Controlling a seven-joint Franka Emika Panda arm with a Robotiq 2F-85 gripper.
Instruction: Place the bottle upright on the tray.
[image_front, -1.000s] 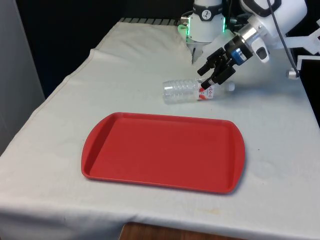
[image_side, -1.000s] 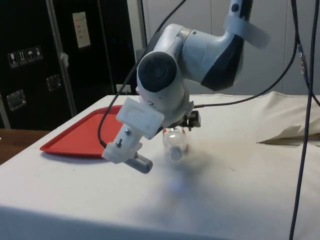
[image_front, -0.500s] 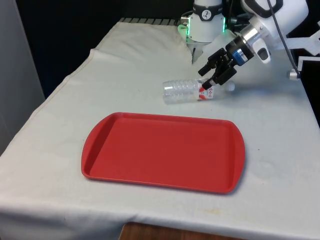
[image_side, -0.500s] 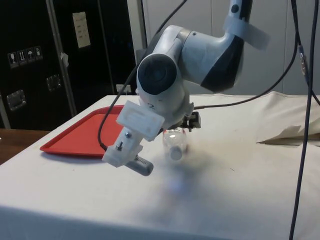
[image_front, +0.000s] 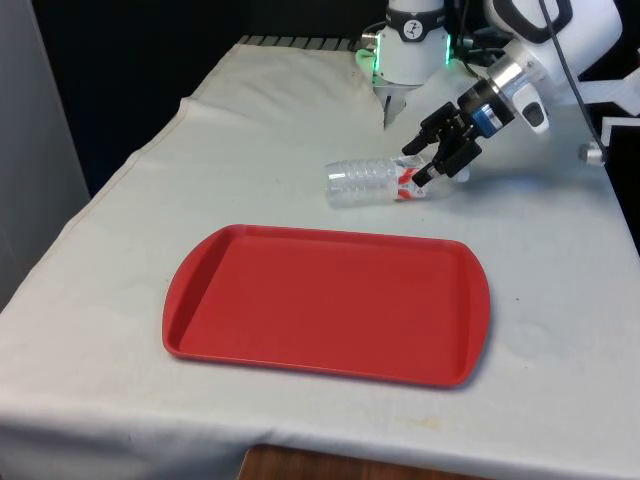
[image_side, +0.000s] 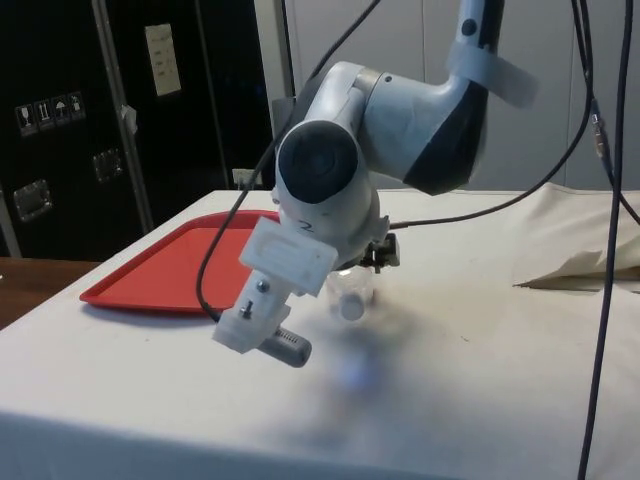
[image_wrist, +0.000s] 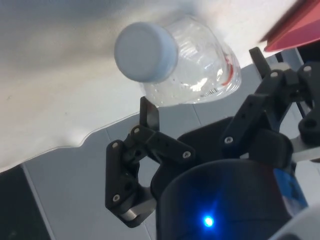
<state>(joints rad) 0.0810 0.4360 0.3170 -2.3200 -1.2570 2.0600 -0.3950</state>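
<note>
Jaws spread wide, gripping nothing, poised at the cap end of the clear bottle (image_front: 385, 180), one black finger (image_wrist: 148, 114) each side of its neck. Bottle flat on its side on the desk (image_front: 250, 130), just beyond the red tray (image_front: 320, 300).

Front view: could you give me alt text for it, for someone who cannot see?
A clear bottle lies on its side on the white cloth, with the open gripper at its capped end. A red tray lies nearer the camera, with nothing on it.
</note>
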